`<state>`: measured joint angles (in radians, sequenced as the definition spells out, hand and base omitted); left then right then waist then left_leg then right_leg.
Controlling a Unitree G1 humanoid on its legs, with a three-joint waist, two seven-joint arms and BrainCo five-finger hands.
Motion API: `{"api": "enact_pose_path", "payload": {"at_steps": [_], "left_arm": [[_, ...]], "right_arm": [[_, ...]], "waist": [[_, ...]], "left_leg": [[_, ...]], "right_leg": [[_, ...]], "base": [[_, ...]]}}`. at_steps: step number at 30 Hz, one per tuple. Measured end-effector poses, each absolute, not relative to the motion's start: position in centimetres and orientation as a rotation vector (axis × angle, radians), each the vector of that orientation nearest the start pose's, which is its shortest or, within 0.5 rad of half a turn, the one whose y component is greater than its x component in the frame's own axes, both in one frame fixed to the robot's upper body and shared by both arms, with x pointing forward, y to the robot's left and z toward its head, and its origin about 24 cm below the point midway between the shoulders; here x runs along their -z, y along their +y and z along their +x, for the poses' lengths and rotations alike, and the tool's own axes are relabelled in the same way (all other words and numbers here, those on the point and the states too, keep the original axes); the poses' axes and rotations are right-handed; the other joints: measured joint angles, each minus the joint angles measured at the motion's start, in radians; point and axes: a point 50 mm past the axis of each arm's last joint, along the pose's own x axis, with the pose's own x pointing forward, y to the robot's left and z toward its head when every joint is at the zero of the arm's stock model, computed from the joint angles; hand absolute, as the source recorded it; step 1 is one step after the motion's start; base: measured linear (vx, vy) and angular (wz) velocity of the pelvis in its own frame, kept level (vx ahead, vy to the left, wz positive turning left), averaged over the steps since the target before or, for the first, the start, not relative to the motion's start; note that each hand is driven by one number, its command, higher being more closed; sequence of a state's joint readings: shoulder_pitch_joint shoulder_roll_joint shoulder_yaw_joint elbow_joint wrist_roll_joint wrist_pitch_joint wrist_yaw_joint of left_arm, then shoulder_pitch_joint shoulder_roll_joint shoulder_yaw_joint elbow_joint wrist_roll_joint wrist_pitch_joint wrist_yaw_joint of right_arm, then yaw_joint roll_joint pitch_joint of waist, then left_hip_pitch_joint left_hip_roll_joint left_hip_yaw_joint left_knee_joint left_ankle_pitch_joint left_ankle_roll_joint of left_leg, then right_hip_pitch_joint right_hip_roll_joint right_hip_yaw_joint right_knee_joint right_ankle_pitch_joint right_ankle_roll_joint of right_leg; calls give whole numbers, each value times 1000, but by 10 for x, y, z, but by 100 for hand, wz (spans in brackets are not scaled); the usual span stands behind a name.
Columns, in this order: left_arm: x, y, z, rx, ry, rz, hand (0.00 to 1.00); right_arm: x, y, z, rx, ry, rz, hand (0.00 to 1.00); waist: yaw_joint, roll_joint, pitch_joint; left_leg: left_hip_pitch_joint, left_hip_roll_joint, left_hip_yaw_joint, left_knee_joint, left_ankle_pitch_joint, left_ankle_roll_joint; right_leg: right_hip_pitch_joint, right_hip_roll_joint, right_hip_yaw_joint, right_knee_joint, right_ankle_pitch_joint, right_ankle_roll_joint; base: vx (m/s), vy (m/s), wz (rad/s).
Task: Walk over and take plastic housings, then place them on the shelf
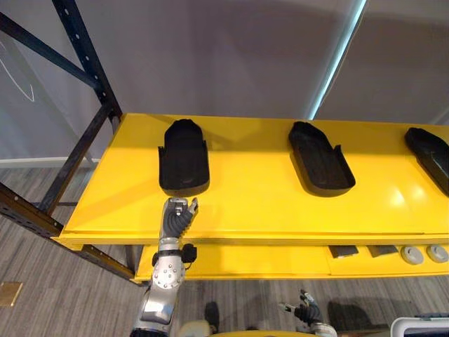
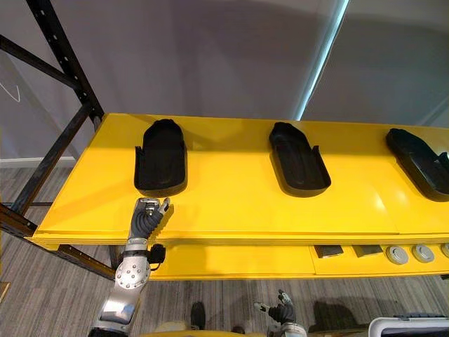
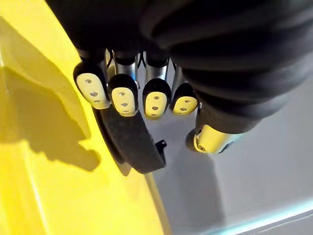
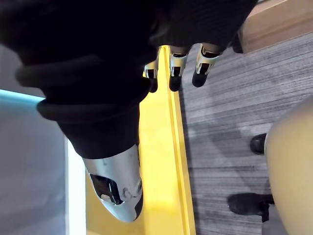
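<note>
On the yellow shelf (image 1: 259,203), 3 black plastic housings lie in a row, well apart from each other, each with its long side running from near to far. The left housing (image 1: 184,158) lies straight, the middle housing (image 1: 320,158) is turned a little to the right at its near end, and the right housing (image 1: 429,154) is cut off by the right edge of the view.

The left hand (image 1: 178,217) is over the near part of the shelf, just beside the near end of the left housing. Its fingers (image 3: 122,93) are curled in toward the palm and hold nothing, and whether they touch the housing's rim cannot be told.

The right hand (image 1: 307,312) hangs low, nearer than the shelf's front edge and above the grey floor (image 1: 56,295), with its fingers (image 4: 176,66) loosely extended and empty.

Below the front edge, on a lower yellow level (image 1: 280,260), 3 grey discs (image 1: 412,255) sit at the right beside 2 dark flat pieces (image 1: 344,250). At the far left, a dark metal rack frame (image 1: 84,49) rises against the wall.
</note>
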<state>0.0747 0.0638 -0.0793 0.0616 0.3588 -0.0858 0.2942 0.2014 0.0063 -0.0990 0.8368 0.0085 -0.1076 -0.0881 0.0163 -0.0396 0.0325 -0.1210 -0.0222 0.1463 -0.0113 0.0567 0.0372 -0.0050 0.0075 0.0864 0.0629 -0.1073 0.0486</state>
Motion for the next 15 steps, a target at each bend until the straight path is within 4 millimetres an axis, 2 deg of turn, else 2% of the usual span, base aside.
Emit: {"api": "enact_pose_path", "payload": {"at_steps": [5,15], "left_arm": [[-22,171,248,-233,-4,465,100],[-27,199,280,-292,17,554,100]], "right_arm": [[148,-175,98,235,927,20,0],[149,-175,107,214,930,7,0]], "waist": [[-1,-1,-1],[-7,-1,-1]], "left_leg": [[35,-4,0,-82,41,6],[38,-4,-4,-91,42,7]], "right_leg": [[1,3,3,-11,2,-3],[2,5,5,-15,3,-13]], "base": [[61,-41,-3],[29,-27,-1]]}}
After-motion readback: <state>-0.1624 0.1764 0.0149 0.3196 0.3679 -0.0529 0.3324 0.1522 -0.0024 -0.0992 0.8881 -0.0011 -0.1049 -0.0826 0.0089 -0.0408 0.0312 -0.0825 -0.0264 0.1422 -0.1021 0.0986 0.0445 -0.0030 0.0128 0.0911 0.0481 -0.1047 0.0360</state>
